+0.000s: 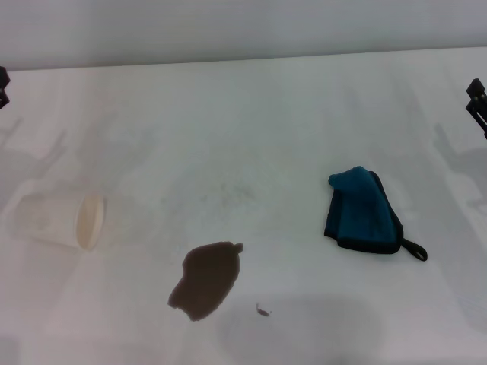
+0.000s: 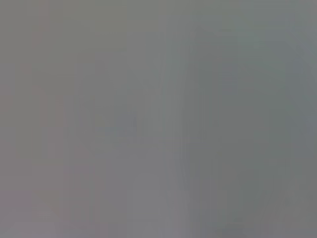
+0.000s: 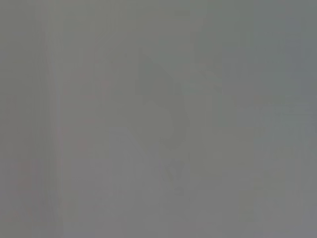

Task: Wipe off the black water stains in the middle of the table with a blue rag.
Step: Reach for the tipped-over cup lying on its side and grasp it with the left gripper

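Note:
A dark brown-black water stain lies on the white table near its front middle, with a tiny dark speck just to its right. The blue rag, folded, with dark edging and a black loop tag, lies to the right of the stain. Only a black sliver of my left gripper shows at the far left edge, and a sliver of my right gripper at the far right edge. Both are well away from the rag and the stain. The two wrist views show only plain grey.
A translucent white cup lies on its side at the left of the table, its mouth facing right. The table's far edge meets a grey wall at the back.

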Controlling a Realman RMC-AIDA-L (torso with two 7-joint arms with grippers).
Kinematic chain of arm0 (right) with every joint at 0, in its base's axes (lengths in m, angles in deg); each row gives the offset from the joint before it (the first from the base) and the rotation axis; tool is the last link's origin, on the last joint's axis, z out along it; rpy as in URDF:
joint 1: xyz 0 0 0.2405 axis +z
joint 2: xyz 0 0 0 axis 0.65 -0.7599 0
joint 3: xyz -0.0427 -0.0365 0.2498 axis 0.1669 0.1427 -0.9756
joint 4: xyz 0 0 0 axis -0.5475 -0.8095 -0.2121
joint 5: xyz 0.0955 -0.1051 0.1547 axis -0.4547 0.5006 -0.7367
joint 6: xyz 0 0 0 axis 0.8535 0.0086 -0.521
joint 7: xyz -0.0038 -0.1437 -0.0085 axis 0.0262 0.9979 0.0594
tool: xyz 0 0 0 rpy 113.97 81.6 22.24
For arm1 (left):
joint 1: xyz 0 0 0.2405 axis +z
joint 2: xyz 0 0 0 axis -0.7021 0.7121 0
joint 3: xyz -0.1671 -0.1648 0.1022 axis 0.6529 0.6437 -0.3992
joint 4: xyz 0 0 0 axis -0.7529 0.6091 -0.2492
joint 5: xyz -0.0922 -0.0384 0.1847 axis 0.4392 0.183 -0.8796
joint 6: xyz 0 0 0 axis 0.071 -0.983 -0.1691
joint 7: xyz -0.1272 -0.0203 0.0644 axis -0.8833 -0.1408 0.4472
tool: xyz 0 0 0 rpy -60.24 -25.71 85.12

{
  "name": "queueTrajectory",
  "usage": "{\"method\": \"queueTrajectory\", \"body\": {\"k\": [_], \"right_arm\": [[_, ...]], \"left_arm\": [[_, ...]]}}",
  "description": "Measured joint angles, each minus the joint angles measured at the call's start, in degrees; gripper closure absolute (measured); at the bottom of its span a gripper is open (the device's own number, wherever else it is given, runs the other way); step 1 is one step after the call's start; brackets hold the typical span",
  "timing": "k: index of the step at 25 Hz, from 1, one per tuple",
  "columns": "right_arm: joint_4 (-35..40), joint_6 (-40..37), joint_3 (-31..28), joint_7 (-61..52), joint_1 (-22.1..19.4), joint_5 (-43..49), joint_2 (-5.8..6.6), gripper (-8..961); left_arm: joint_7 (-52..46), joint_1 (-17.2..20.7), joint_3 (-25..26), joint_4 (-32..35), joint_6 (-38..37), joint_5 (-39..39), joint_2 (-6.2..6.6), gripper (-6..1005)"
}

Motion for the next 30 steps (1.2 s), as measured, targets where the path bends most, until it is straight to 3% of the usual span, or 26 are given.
{"method": "queueTrajectory", "body": {"k": [14, 17, 22, 27, 30], "right_arm": [[0.6, -0.5, -0.1, 0.0, 0.6, 0.1, 0.07, 79], [0.6, -0.6, -0.3, 0.0, 0.6, 0.1, 0.09, 79], [0.6, -0.7, -0.4, 0.0, 0.9, 0.1, 0.09, 79], [0.4, -0.8, -0.5, 0.0, 1.2, -0.1, 0.02, 79], [0.2, -0.4, -0.7, 0.0, 1.3, -0.5, -0.09, 78]], "left_arm": [[-0.4, 1.4, 0.0, -0.5, -0.5, 2.3, 0.06, 118], [-3.7, 0.6, 0.0, -3.2, -1.7, 0.9, 0.13, 118], [-11.9, -2.8, -0.1, -11.7, -4.4, -6.8, 0.13, 118], [-20.3, -8.0, -0.2, -23.4, -10.4, -20.8, 0.36, 118], [-25.2, -12.1, -0.2, -30.1, -16.7, -30.6, 1.97, 118]]}}
